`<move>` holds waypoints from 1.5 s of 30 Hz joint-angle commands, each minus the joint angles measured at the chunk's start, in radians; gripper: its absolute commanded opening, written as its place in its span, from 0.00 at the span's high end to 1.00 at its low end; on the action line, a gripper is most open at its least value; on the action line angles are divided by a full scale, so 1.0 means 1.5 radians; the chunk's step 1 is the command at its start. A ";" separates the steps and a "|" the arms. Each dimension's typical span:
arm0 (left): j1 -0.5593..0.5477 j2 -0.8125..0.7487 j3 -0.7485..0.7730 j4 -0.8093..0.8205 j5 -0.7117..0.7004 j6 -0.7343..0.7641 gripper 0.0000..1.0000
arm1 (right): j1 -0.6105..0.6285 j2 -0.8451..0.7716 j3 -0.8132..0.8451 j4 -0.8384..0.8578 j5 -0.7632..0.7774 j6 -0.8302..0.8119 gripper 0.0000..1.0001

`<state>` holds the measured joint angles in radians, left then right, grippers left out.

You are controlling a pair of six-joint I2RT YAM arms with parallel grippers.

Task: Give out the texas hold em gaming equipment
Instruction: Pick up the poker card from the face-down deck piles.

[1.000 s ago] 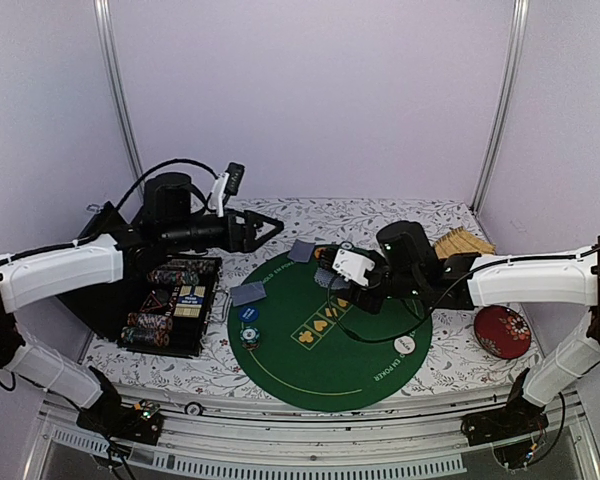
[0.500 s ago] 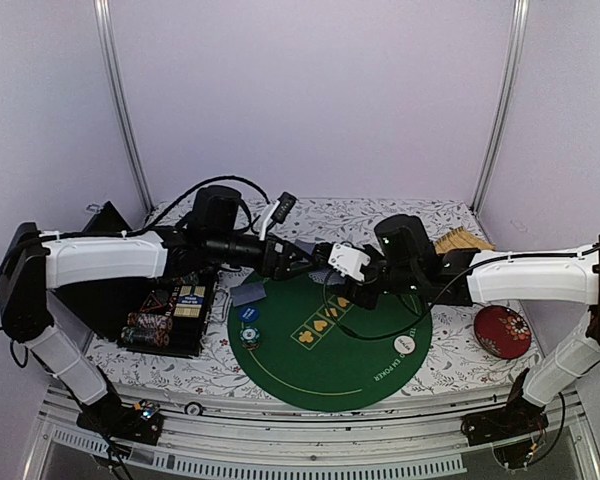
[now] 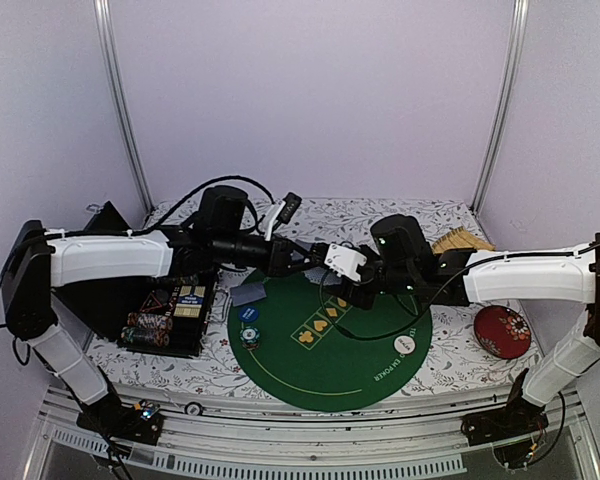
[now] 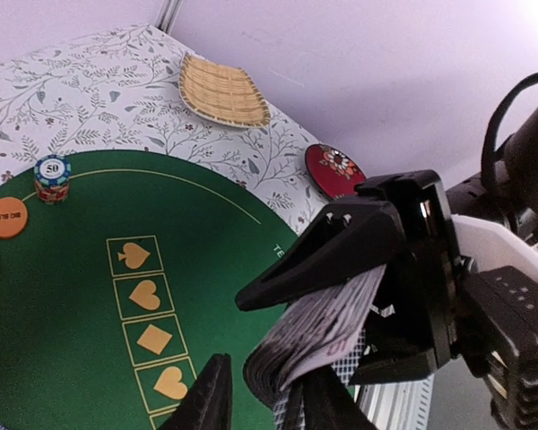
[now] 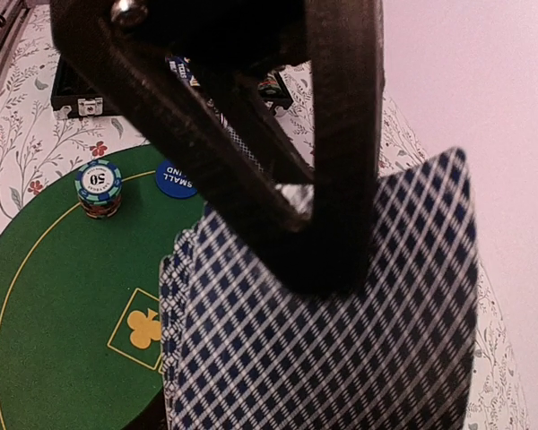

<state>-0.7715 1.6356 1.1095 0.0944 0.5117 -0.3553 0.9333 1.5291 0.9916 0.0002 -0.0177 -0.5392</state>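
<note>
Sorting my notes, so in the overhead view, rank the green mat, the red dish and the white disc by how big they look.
Largest to smallest: green mat, red dish, white disc.

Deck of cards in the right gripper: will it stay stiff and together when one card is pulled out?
Probably floppy: the deck curves downward past the black finger. Probably slippery: its cards sit fanned and offset, so neighbours may slide out too.

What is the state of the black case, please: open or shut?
Open: the black case shows rows of poker chips inside.
</note>
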 commanded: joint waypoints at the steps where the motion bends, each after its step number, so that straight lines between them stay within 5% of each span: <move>1: 0.000 -0.031 -0.010 -0.010 -0.040 0.017 0.70 | 0.003 -0.005 0.007 0.020 -0.007 -0.003 0.51; 10: 0.000 -0.050 -0.008 -0.036 -0.056 0.036 0.74 | 0.004 -0.010 0.003 0.018 -0.004 -0.004 0.51; 18: 0.001 -0.072 -0.011 -0.056 -0.068 0.048 1.00 | 0.004 -0.009 0.003 0.016 0.001 -0.003 0.52; 27: 0.046 -0.134 -0.038 -0.048 -0.015 0.015 1.00 | -0.010 -0.016 -0.009 0.013 0.013 0.008 0.53; 37: 0.098 -0.140 -0.084 0.063 0.066 -0.106 1.00 | -0.021 -0.022 -0.015 0.023 0.014 0.033 0.54; 39: 0.123 -0.136 -0.110 0.114 0.061 -0.193 1.00 | -0.024 -0.023 -0.013 0.019 0.021 0.038 0.54; 45: 0.154 -0.087 -0.178 0.314 -0.156 -0.396 1.00 | -0.027 -0.026 -0.015 0.013 0.051 0.077 0.55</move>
<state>-0.5575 1.4288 0.8719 0.3374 0.5026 -0.7174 0.9028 1.5261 0.9741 0.0010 0.0177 -0.4816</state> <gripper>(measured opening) 0.009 0.458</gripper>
